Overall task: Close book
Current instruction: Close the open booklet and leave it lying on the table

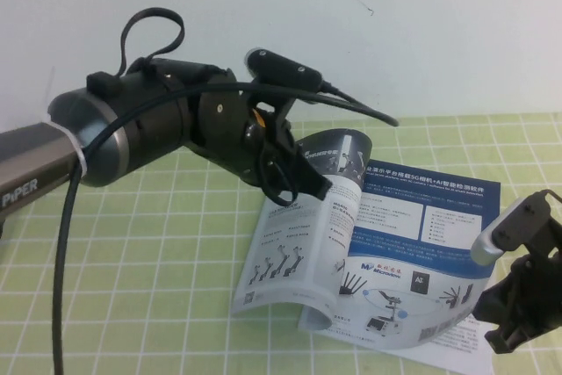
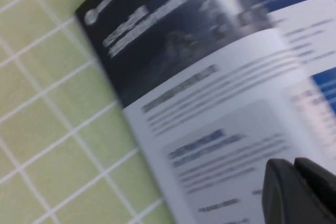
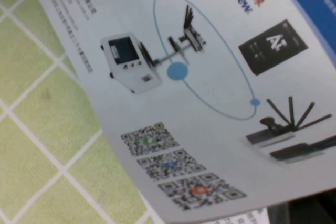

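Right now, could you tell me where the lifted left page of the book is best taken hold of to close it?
Probably the outer edge of the lifted page, near its far end, coming from the robot's left: the page stands up off the tablecloth, beside the left gripper. The right gripper hovers by the flat right page of the book.

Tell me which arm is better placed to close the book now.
Left. The left claw is over the printed face of the lifted page of the book, ready to swing it over. The right claw sits low by the flat right-hand side.
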Available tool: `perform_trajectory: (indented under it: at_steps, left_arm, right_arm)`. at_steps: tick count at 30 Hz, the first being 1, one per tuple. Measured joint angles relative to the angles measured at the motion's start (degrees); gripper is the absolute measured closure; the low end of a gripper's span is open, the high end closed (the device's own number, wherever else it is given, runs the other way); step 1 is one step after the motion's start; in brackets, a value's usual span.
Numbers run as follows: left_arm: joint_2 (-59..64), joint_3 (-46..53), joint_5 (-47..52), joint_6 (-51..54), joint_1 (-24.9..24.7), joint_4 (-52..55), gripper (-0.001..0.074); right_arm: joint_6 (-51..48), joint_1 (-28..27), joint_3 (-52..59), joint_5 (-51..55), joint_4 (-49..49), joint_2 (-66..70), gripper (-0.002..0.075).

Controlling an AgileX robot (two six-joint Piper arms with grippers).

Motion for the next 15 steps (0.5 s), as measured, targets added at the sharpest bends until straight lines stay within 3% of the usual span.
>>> perform_trajectory:
  at_steps: [8, 15]
  left_arm:
    - [11.0, 0.0, -2.2, -7.2, 7.7, 1.6, 0.0739]
    - [15.0, 0.0, -3.6, -6.8, 4.2, -3.5, 0.0739]
  right_arm:
    - [0.0, 0.0, 0.0, -0.5, 0.6, 5.4, 0.0729]
    - [0.0, 0.0, 0.0, -0.5, 0.9, 5.8, 0.0729]
